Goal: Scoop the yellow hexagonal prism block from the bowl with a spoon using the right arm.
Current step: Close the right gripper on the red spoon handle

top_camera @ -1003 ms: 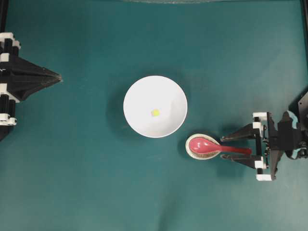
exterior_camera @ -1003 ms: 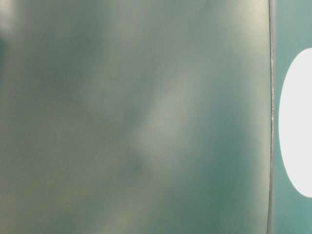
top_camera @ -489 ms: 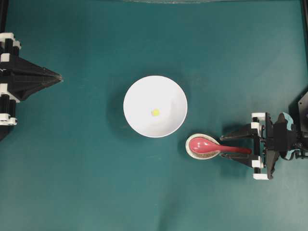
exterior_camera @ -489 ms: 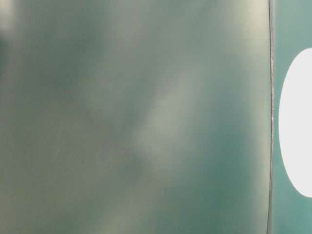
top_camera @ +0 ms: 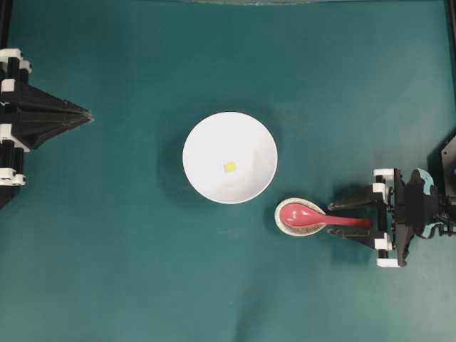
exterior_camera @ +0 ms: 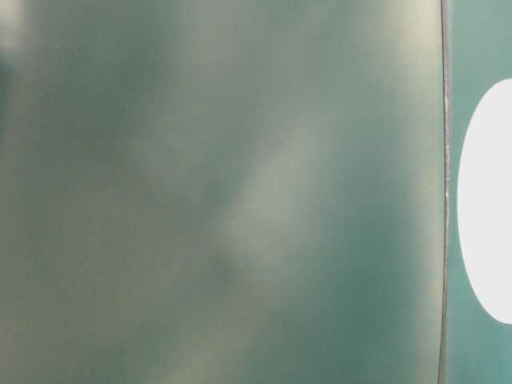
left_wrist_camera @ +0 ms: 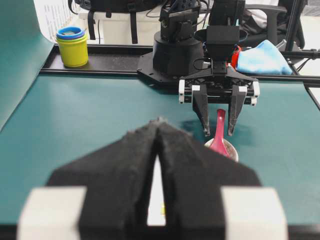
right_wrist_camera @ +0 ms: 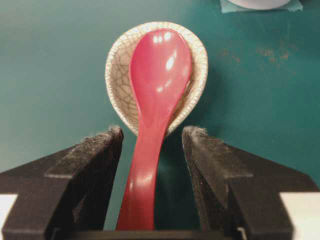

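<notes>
Green table [top_camera: 128, 271], white bowl [top_camera: 229, 157] mid-table. My left gripper [left_wrist_camera: 157, 150] parked at the left edge, jaws pressed together, empty. My right gripper [right_wrist_camera: 152, 137] is wide open, fingers [right_wrist_camera: 97, 150] either side of the red spoon [right_wrist_camera: 157, 95] handle, gaps on both sides, no grip. Spoon scoop sits in the speckled rest [right_wrist_camera: 120, 65] just beside the bowl. Yellow block [top_camera: 230, 166] lies in the bowl's centre.
</notes>
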{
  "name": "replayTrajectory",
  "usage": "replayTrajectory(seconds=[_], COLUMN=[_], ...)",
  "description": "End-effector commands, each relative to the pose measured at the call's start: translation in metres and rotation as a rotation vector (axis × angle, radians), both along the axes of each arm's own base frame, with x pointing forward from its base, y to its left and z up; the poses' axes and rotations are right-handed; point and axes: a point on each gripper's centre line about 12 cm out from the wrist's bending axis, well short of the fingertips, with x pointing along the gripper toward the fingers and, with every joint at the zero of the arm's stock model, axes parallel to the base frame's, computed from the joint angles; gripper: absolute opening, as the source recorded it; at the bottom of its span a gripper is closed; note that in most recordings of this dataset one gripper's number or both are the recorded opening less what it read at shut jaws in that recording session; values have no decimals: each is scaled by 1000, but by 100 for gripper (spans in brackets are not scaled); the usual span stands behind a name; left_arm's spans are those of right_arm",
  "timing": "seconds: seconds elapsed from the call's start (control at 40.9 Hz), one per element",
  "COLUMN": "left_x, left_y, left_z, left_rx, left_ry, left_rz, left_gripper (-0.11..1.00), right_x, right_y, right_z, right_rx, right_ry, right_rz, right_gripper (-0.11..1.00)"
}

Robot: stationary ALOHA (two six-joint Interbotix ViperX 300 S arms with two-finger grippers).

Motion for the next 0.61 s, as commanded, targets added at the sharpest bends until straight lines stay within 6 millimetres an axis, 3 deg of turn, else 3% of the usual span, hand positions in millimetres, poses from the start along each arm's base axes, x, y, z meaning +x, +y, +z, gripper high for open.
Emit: replayTrajectory(seconds=[0.0, 0.587], left_x=[3, 3], left_y=[0, 0], left_z=[6, 6], left_rx=[2, 2], left_ry=[-14, -12], left_rz=[1, 1], left_gripper=[4, 4], right_x=[1, 0], right_y=[1, 1], right_z=[2, -1], right_rx=[15, 26], right_ry=[-10, 11], right_rz=[-4, -18], right_gripper=[56, 56])
